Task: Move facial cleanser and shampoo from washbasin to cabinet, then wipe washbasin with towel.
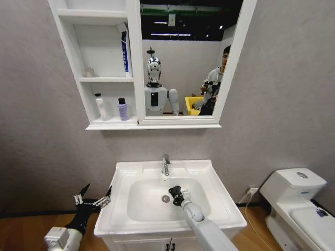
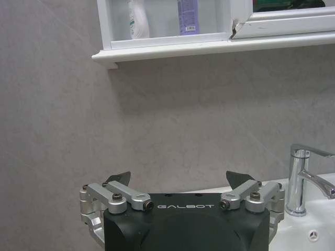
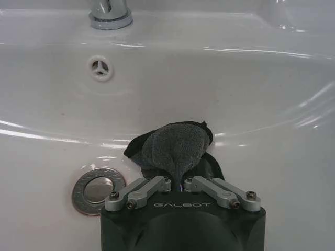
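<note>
Your two bottles [image 1: 111, 107] already stand in the cabinet [image 1: 99, 78], and your right gripper [image 3: 179, 180], clamped on the towel [image 3: 175, 149], is wiping inside the washbasin [image 1: 209, 172] beside the drain [image 3: 97, 189], while your left gripper [image 1: 93, 198] waits spread wide and empty.

White rectangular ceramic washbasin [image 1: 217, 196] with chrome tap [image 1: 165, 164] and round drain [image 1: 166, 198]. Right gripper [image 1: 176, 194] inside bowl, just beside drain, clamped on small dark grey-black towel [image 1: 174, 191]. Left gripper [image 1: 94, 200] parked beside basin's left edge, fingers spread apart. White wall cabinet [image 1: 107, 125] with mirror panel above; bottom shelf holds white bottle [image 1: 100, 106] and purple bottle [image 1: 122, 109] side by side. White toilet [image 1: 296, 201] at right.
</note>
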